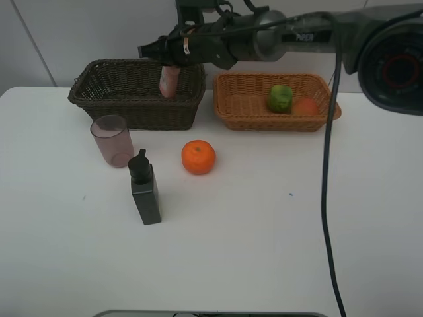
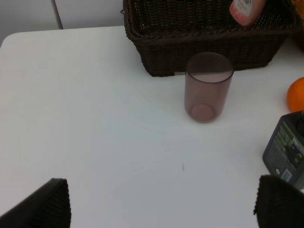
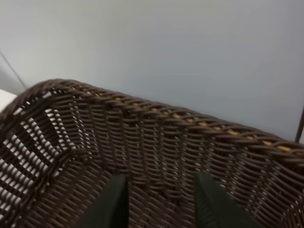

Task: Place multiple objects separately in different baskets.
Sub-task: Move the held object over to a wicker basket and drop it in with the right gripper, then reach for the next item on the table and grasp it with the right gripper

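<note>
The pink bottle (image 1: 169,82) stands in the dark brown basket (image 1: 142,113), its cap hidden by my right arm; it also shows in the left wrist view (image 2: 246,10). My right gripper (image 1: 147,49) hovers above that basket, open and empty, its fingers (image 3: 113,202) apart over the weave (image 3: 166,142). The green fruit (image 1: 280,98) and peach (image 1: 306,105) lie in the tan basket (image 1: 264,123). The tangerine (image 1: 198,157), mauve cup (image 1: 112,140) and dark pump bottle (image 1: 145,189) stand on the table. My left gripper (image 2: 162,187) is open, short of the cup (image 2: 208,85).
A black cable (image 1: 325,172) hangs from the right arm down across the table's right half. The white wall stands right behind both baskets. In the left wrist view the pump bottle (image 2: 287,152) and tangerine (image 2: 297,94) sit beside the cup.
</note>
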{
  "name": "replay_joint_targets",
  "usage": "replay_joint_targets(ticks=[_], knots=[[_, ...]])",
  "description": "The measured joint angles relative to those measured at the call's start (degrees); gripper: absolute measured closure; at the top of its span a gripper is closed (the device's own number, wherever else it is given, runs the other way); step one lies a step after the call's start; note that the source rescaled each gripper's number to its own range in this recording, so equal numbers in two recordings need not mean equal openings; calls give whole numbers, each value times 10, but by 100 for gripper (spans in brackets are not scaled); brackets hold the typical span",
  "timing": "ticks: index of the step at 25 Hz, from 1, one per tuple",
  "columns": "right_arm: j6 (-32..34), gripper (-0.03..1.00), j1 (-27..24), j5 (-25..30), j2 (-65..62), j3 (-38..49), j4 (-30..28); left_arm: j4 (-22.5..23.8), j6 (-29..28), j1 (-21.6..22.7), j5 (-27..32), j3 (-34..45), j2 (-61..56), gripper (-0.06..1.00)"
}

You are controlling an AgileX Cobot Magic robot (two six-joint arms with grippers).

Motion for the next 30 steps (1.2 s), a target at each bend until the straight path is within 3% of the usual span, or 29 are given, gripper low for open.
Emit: replay_joint_targets(ticks=[8,10,14,16,23,27,30], knots=[[0,93,-5,-21,6,-3,-5,0,0,0,0,0,0,-6],[0,71,-5,-25,5,-3,-2,0,0,0,0,0,0,-6],[0,17,-5,-28,5,-3,3,0,0,0,0,0,0,-6],[0,5,-5,-27,5,-3,3,0,0,0,0,0,0,-6],[0,-2,-4,35,-29,-3,6,0,0,0,0,0,0,-6],[-5,-3,5,128,-77,-3,8,0,0,0,0,0,0,-6],[-71,-3,11,216,-113,-3,28,0,0,0,0,0,0,-6]])
